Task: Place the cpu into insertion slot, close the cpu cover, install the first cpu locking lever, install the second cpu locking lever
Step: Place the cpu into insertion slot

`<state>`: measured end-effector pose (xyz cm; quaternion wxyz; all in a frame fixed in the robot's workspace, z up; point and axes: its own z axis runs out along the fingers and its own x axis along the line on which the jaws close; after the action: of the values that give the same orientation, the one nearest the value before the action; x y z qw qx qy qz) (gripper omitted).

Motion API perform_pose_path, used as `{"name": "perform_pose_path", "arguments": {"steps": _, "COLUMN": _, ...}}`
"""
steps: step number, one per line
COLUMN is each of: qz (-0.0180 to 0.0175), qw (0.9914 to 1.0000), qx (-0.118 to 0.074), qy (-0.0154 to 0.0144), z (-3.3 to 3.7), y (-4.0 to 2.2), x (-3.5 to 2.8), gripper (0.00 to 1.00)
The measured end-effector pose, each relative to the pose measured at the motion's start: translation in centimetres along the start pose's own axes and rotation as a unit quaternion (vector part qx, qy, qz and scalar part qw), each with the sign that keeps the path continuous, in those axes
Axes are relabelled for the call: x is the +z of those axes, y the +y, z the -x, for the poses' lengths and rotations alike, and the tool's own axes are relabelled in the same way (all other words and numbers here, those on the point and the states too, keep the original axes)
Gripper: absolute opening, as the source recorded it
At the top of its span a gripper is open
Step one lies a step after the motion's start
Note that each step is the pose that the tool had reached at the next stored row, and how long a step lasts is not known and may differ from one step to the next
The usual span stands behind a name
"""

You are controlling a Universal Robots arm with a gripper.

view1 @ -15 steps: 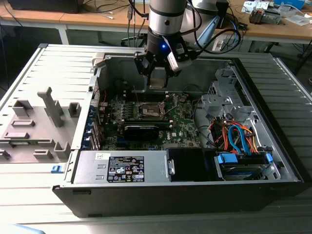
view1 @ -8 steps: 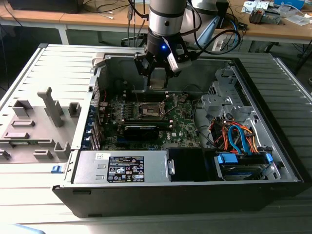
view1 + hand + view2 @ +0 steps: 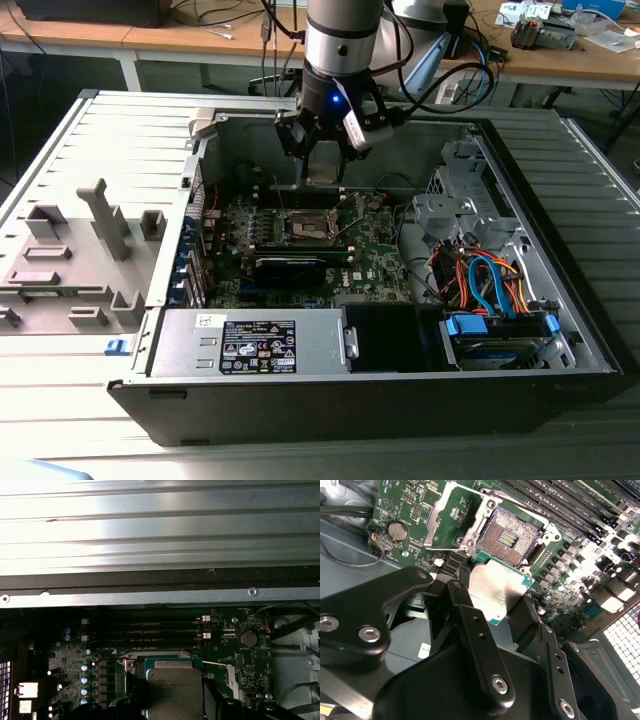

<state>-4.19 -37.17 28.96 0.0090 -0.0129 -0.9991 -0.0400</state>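
My gripper (image 3: 322, 165) hangs inside the open computer case, just above the motherboard, and is shut on the cpu (image 3: 497, 587), a flat square chip with a silvery top held by its edges between the two black fingers (image 3: 462, 592). The cpu (image 3: 172, 690) hovers close over the insertion slot (image 3: 509, 536), tilted a little and apart from it. The slot (image 3: 305, 228) lies open, its dark contact field bare. The cpu cover (image 3: 451, 517), a silver frame, is swung back to one side of the slot.
Long black memory slots (image 3: 150, 630) and a coin battery (image 3: 247, 639) flank the socket. A black heatsink block (image 3: 290, 268) lies on the board in front of it. A power supply (image 3: 250, 345) and a cabled drive bay (image 3: 490, 290) stand toward the front.
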Motion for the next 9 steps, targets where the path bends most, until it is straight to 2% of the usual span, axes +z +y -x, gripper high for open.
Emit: {"name": "perform_pose_path", "arguments": {"steps": 9, "qz": 0.0000, "qw": 1.00000, "qx": 0.000, "qy": 0.0000, "z": 0.01, "y": -0.26, "x": 0.08, "gripper": 0.55}}
